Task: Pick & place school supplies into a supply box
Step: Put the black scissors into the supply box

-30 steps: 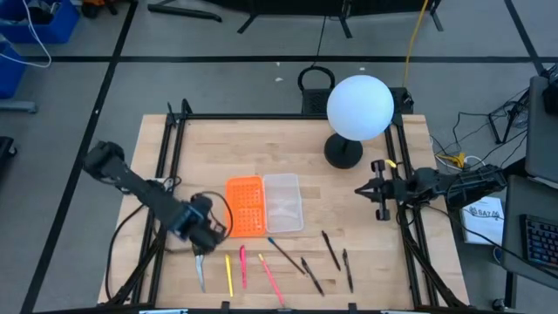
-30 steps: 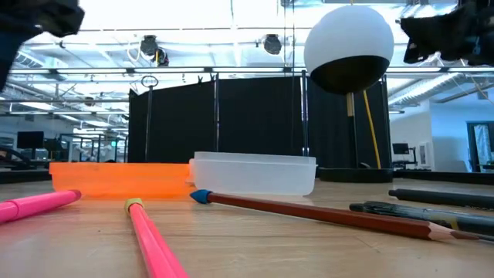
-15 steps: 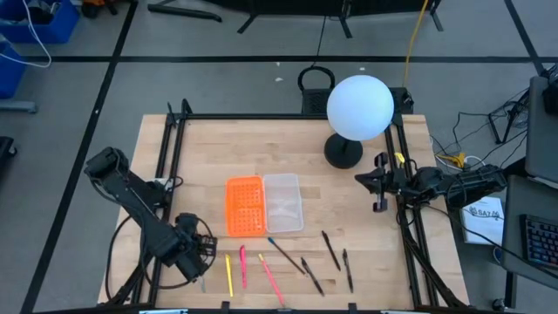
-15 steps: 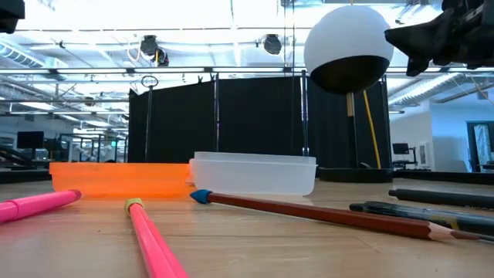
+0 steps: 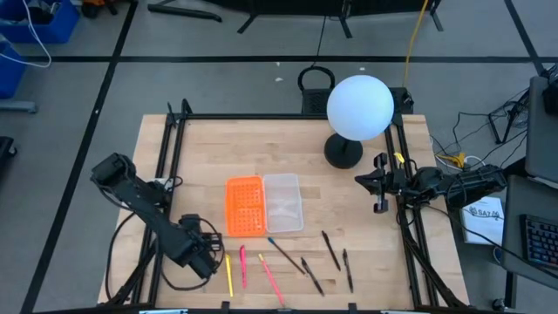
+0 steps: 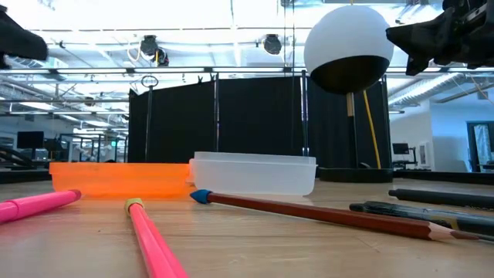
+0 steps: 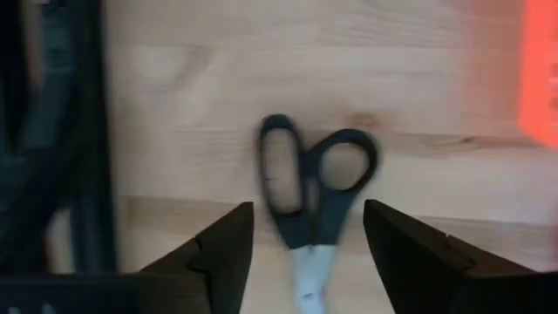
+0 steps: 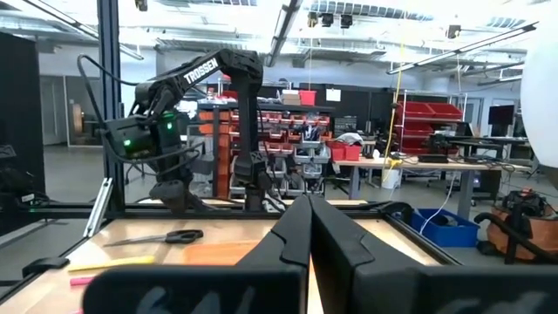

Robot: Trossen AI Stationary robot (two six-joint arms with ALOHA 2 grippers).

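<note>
Spread jaws of the left gripper (image 7: 305, 249) hang over the scissors (image 7: 312, 205), straddling them where handles meet blades, at about 7 o'clock on the table (image 5: 366, 270). At 3 o'clock the right gripper (image 5: 377, 184) waits, fingers pressed together. Near centre, the supply box (image 5: 283, 202) touches the orange panel (image 5: 245, 206), with pens (image 5: 334, 251) lying around 6 o'clock.

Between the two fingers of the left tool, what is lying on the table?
In the left wrist view, the scissors lie on bare wood between the open fingers of the left tool, handles pointing away from it; the fingers do not touch them.
</note>
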